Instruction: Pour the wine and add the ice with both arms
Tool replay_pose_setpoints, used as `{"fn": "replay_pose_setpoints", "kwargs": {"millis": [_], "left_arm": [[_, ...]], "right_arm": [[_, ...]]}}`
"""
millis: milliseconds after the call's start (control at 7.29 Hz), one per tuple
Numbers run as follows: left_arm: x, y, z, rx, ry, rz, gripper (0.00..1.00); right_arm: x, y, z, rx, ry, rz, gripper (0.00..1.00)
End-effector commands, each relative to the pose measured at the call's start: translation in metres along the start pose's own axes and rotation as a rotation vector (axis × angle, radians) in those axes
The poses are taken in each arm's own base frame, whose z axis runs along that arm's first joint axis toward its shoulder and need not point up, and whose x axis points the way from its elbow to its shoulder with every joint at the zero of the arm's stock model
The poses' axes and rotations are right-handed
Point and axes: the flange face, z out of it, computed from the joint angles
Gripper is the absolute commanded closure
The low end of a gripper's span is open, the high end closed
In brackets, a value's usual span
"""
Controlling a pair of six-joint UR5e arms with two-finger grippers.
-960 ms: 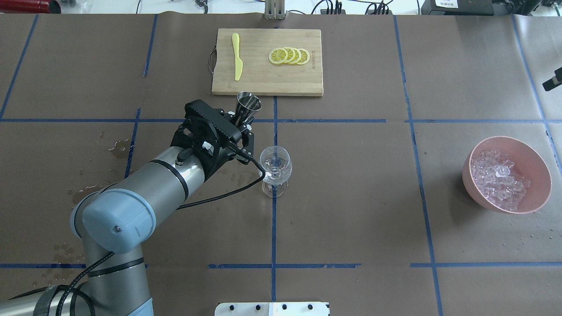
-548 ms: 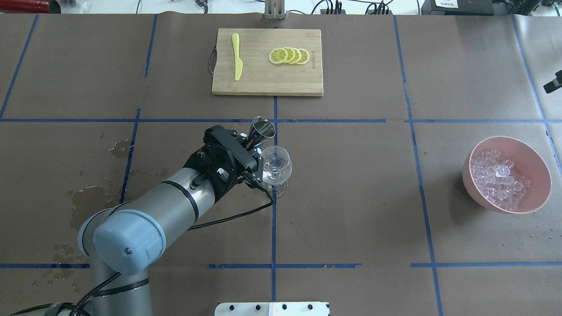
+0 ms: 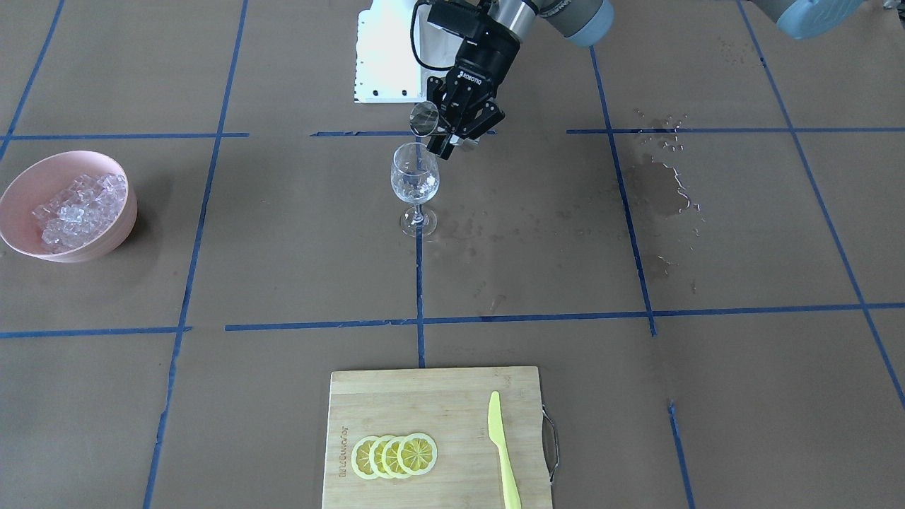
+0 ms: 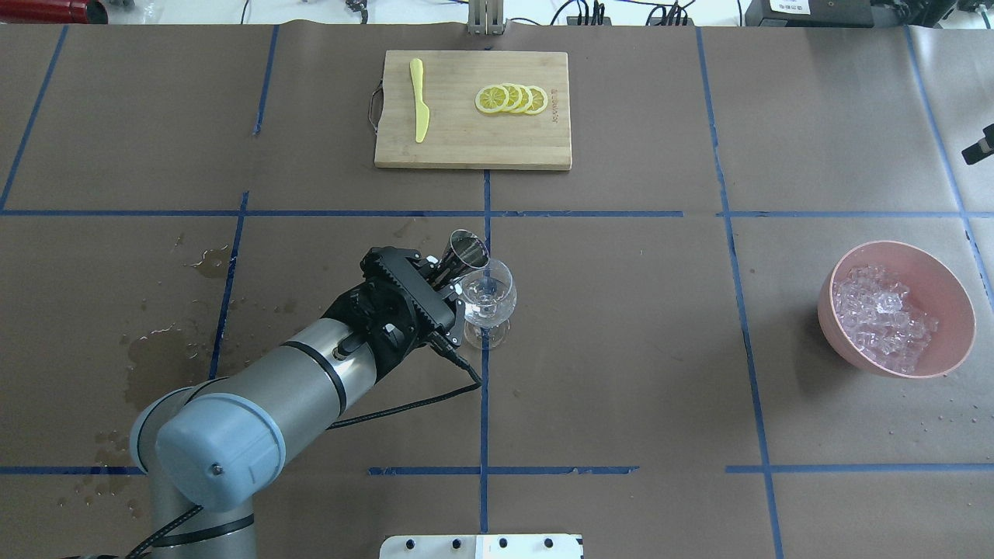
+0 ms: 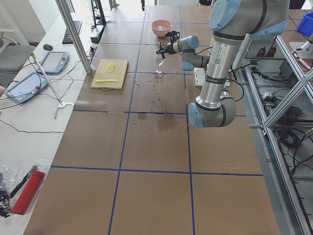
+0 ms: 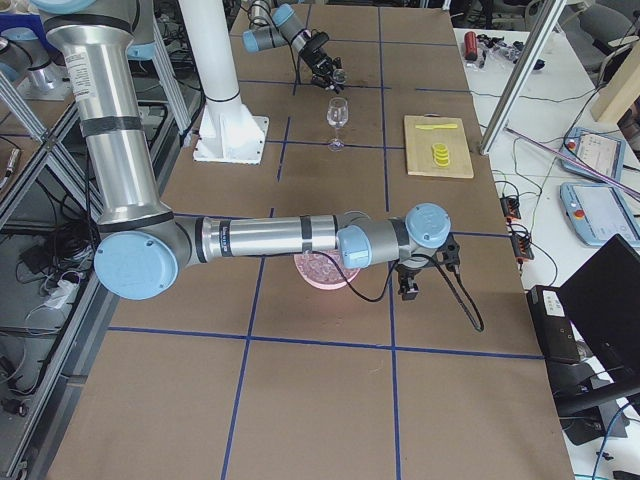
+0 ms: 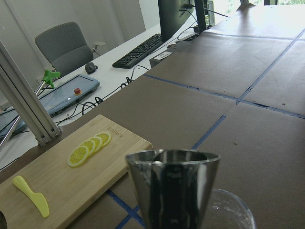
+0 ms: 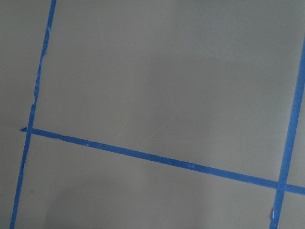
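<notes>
Wine pour in hand, ice untouched
Centre frame, your left hand [image 4: 444, 273] grips the metal jigger [image 4: 466, 247], tipped at the wine glass [image 4: 488, 289] rim; the ice [image 4: 881, 314] sits in the pink bowl [image 4: 959, 334], right; the right hand [image 6: 408, 288]: open and empty.

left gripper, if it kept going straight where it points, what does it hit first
Probably nothing soon: the left gripper, shut on the jigger, aims past the wine glass rim toward brown table paper beside the cutting board; depth is unclear.
</notes>
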Motion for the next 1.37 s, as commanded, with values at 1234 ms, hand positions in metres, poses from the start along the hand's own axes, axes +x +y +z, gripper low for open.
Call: {"fn": "replay_pose_setpoints", "kwargs": {"millis": [1234], "left_arm": [[0.009,-0.016,-0.003,-0.272,-0.030,0.409,1.00]], "right_arm": [[0.003,0.005,0.002,-0.003,-0.001,0.004,0.00]]}}
